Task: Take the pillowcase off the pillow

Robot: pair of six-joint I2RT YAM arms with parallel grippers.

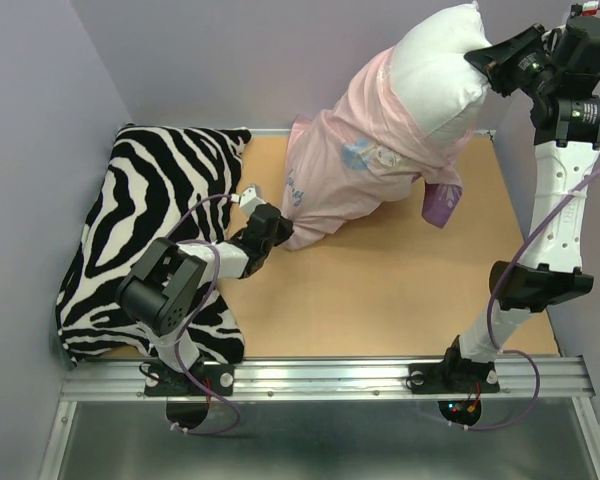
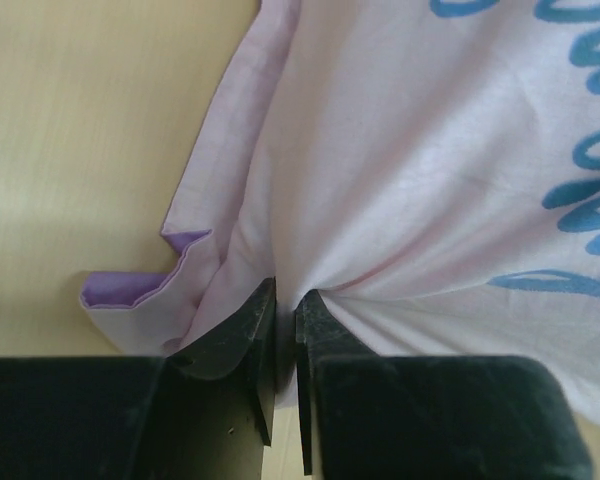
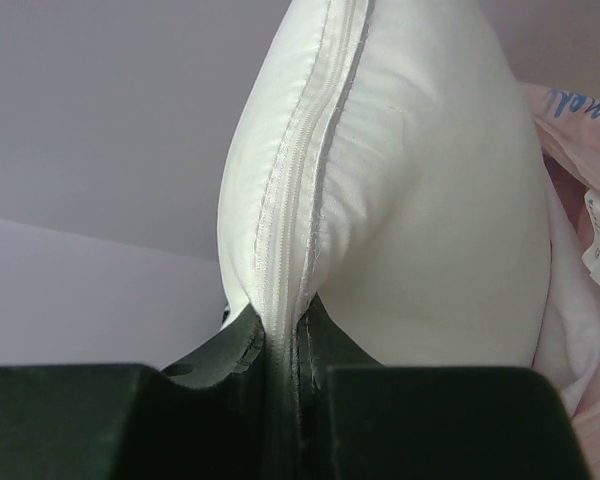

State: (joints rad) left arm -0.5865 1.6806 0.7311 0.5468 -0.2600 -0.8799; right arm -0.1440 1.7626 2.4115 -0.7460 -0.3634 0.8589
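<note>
Desk (image 1: 400, 290) — one, tan wood top, with two arm bases bolted at its near edge.

Zebra-striped cushion (image 1: 150, 230) — one, black and white. It lies along the left edge, from the far-left corner almost to the near edge, and overhangs the left side.

Pillowcase (image 1: 350, 180) — one. It is thin fabric with the pale pink inner face outward, and blue lettering shows through it in reverse. The purple printed face shows only at a turned corner hanging toward the right edge, and at a small folded hem in the left wrist view. The case is bunched and drawn partway down the pillow. Its lower end rests on the desk near the middle of the far edge, and its upper part rises, tilted, toward the far-right corner.

Pillow (image 1: 440, 70) — one, plump, plain white. Its upper end is bare and held clear of the desk above the far-right corner. The rest is inside the case.

Right gripper (image 1: 485, 62) — one, its fingers closed tight on the pillow's stitched seam (image 3: 290, 200) at the bare end.

Left gripper (image 1: 280, 228) — one, low over the desk just right of the cushion. Its fingers are pinched on a gathered fold at the case's lower end, and the fabric is pulled taut into creases at the grip.
</note>
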